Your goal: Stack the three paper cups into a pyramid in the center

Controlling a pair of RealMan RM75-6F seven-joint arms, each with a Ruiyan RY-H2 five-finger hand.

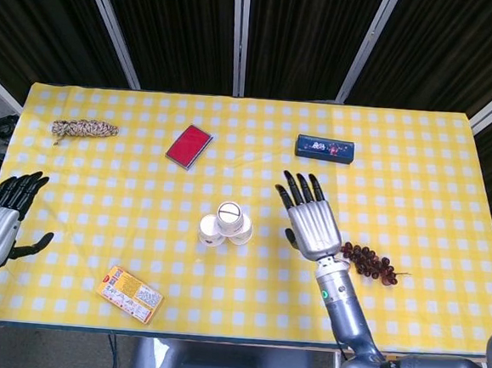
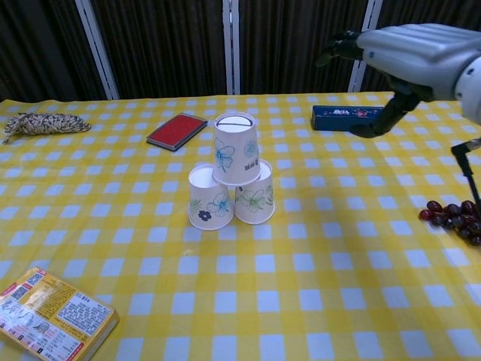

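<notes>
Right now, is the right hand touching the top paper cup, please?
No, in the chest view the right hand is open and well clear of the top paper cup, which rests on the two lower cups.

Yellow checked tablecloth (image 1: 418, 163), dark pleated curtains (image 1: 300, 35); pale vertical rails (image 1: 239, 30)

bare cloth rings cup pyramid (image 2: 232, 183); grapes (image 2: 453, 216) well right.

Bright even light, soft shadows, sharp focus.
</notes>
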